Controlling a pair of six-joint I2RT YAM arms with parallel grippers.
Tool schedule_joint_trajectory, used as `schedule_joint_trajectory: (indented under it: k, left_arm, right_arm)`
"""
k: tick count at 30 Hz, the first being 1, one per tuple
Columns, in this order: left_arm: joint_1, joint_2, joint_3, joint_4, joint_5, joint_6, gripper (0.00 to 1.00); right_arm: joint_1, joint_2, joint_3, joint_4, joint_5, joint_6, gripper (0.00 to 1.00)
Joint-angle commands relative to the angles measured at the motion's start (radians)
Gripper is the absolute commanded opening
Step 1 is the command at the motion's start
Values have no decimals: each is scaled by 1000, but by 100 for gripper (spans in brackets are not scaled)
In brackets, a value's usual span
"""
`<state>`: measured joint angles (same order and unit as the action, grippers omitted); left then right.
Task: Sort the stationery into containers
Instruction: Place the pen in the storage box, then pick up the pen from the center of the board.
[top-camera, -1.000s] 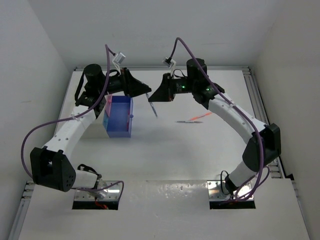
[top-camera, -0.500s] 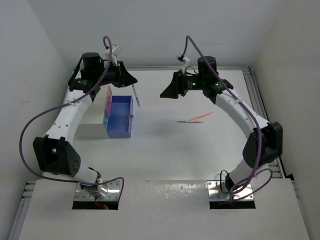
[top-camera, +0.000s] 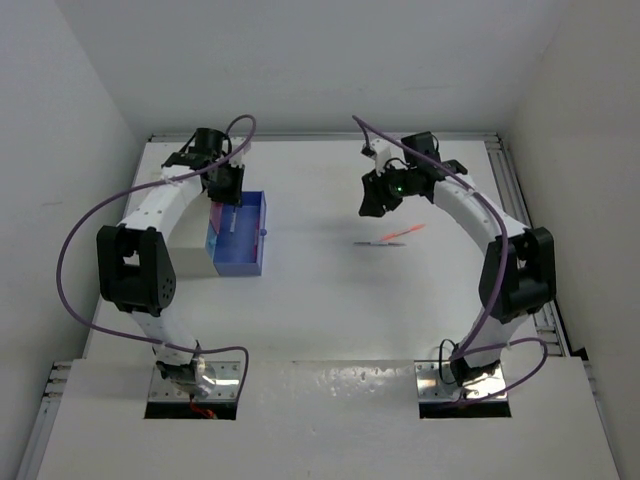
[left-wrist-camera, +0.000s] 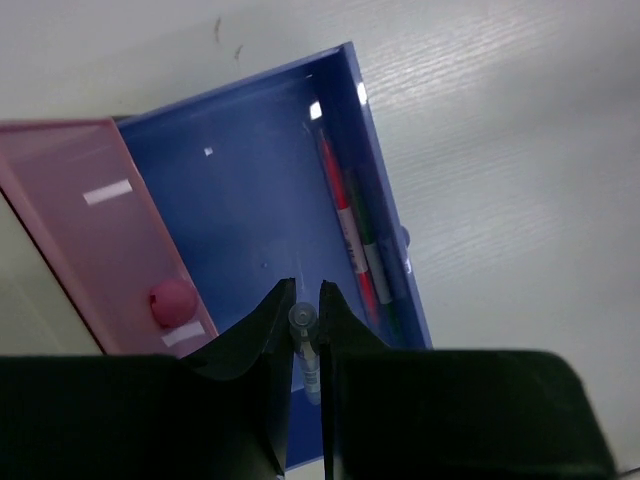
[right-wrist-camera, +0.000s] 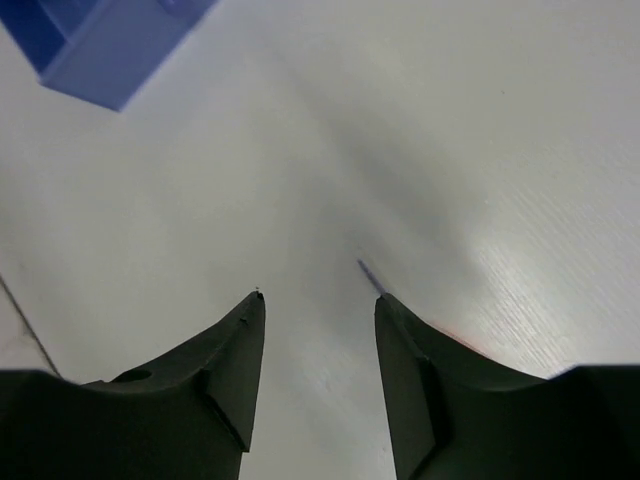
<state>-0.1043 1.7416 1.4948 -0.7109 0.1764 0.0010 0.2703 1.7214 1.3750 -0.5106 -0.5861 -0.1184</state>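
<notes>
Pen (left-wrist-camera: 303, 335) over the blue box (left-wrist-camera: 240, 200)
My left end effector (left-wrist-camera: 305, 290) is clenched on the pen above the box, other pens (left-wrist-camera: 345, 215) lying inside. My right end effector (right-wrist-camera: 318, 300) hangs open over the tabletop (right-wrist-camera: 450, 120), near two loose pens (top-camera: 395, 238).

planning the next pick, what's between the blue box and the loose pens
Nothing: in the top view the table between blue box and loose pens is bare.
</notes>
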Motion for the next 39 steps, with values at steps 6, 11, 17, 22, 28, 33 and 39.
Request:
schedule_joint_trajectory:
  k: [6, 11, 17, 22, 28, 33, 39]
  left_arm:
    - [8, -8, -34, 41, -41, 21, 17]
    - [6, -11, -11, 24, -3, 10, 33]
    - [6, -50, -19, 25, 55, 10, 41]
    - [6, -73, -28, 27, 80, 10, 41]
    - [6, -77, -15, 24, 86, 8, 41]
    - [6, -77, -19, 21, 80, 8, 41]
    - [6, -94, -13, 24, 83, 8, 41]
  right_arm:
    - [36, 59, -48, -48, 218, -328, 36]
    - [83, 153, -33, -106, 278, -503, 33]
    - [116, 222, 5, -132, 264, -596, 35]
    - [136, 282, 24, -147, 292, -653, 34]
    - [139, 328, 22, -95, 328, -672, 35]
    - [147, 345, 15, -81, 350, -694, 30]
    - [176, 305, -43, -86, 379, -733, 3]
